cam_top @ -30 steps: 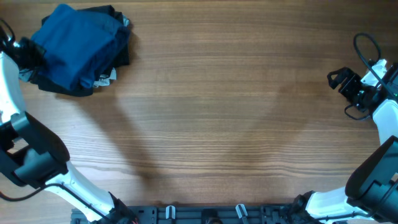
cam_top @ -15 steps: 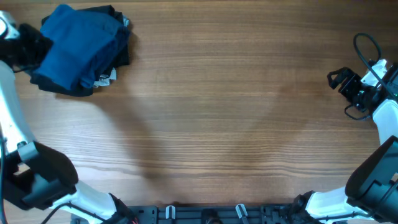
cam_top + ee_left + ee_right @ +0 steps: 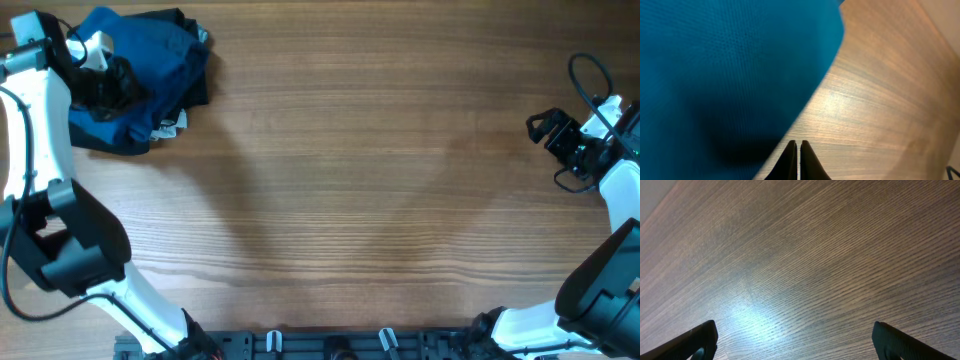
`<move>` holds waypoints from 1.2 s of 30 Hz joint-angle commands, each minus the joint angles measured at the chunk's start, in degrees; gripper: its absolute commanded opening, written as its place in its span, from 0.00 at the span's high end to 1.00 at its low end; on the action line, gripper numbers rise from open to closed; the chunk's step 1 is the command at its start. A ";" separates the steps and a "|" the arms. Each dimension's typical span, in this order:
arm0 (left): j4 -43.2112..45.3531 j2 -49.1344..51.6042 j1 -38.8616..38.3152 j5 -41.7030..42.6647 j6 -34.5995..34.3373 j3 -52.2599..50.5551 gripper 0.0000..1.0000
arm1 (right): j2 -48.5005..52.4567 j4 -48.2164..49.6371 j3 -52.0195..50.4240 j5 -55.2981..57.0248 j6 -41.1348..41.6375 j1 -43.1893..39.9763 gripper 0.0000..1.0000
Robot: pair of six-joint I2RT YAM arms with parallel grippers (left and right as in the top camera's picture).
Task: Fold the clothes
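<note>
The clothes [image 3: 155, 55] lie in a rumpled pile at the table's far left: a medium-blue shirt on top, black fabric [image 3: 197, 88] showing under its right side. My left gripper [image 3: 112, 80] hovers over the pile's left part. In the left wrist view its jaws are shut [image 3: 799, 152] with nothing between them, their tips over bare wood just beside the blue fabric's edge [image 3: 730, 70]. My right gripper [image 3: 540, 126] stands open at the far right, away from the clothes. In the right wrist view it [image 3: 795, 340] has only wood between its fingers.
The wooden table [image 3: 360, 180] stretches between the two arms. A black cable [image 3: 585, 75] loops above the right arm. The arm bases and a black rail [image 3: 330, 345] line the near edge.
My left arm has swung from the pile's left edge to over the blue shirt, its gripper staying shut. The pile has not shifted. The right arm has not moved.
</note>
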 commanded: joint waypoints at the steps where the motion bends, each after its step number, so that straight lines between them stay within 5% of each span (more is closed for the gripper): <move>1: 0.20 4.07 0.20 2.62 3.04 -0.26 0.96 | -0.13 0.15 0.02 0.39 -0.22 0.24 0.00; 7: 1.53 9.64 0.26 3.32 4.11 -0.28 0.96 | -0.13 0.15 0.02 0.39 -0.22 0.24 0.00; 13: 4.46 5.81 0.26 13.57 3.82 0.02 0.94 | -0.13 0.15 0.02 0.39 -0.22 0.24 0.00; 19: 16.00 -2.45 1.57 12.41 -7.50 0.33 0.91 | -0.13 0.15 0.02 0.39 -0.22 0.24 0.00; 24: 23.39 -1.97 2.43 -1.03 -15.45 0.31 0.90 | -0.13 0.15 0.02 0.39 -0.22 0.24 0.00; 30: 26.08 1.09 3.34 -12.31 -17.00 0.26 0.92 | -0.13 0.15 0.02 0.39 -0.22 0.24 0.00; 36: 27.93 6.36 6.03 -14.05 -21.33 0.26 0.96 | -0.13 0.15 0.02 0.39 -0.22 0.24 0.00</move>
